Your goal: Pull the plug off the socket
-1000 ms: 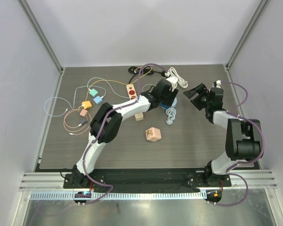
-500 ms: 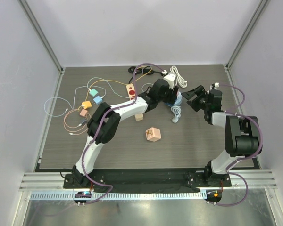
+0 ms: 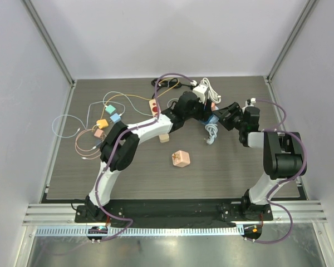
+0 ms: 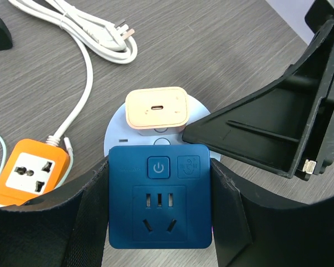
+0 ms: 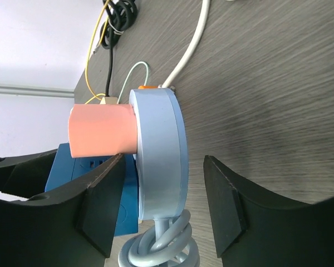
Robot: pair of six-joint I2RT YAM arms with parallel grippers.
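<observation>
Peach plug (image 4: pixel 156 108) sits fully seated in the round pale-blue socket (image 4: pixel 116 139), which is held at the far middle of the table (image 3: pixel 128 172), a little right of centre. The left arm (image 3: pixel 145 127) reaches across from the near left and the right arm (image 3: pixel 278 161) bends in from the right. A second ago the right arm's gripper hung well apart to the right of the socket. Since then it has closed in, while the left arm has carried the socket farther and rightward to meet it. The left gripper (image 4: pixel 160 167) is clamped on the blue adapter (image 4: pixel 160 222), which sits beside the plug on the same disc face, with pads pressed to both its sides. The right gripper (image 5: pixel 162 161) is spread apart and straddles the disc's rim. One finger (image 5: pixel 100 206) lies on the plug side, just beside the adapter, and the other (image 5: pixel 228 206) lies behind the disc's back face; neither clearly touches anything. The grey cable (image 3: pixel 210 133), bunched in a knot, still trails loosely toward the near side. Judged from this, the approach looks done and the bracing grip is set, but no pull has begun. The right fingers frame the disc rather than the plug, so either they shut on the socket while the left holds, or they must shift onto the peach block.
</observation>
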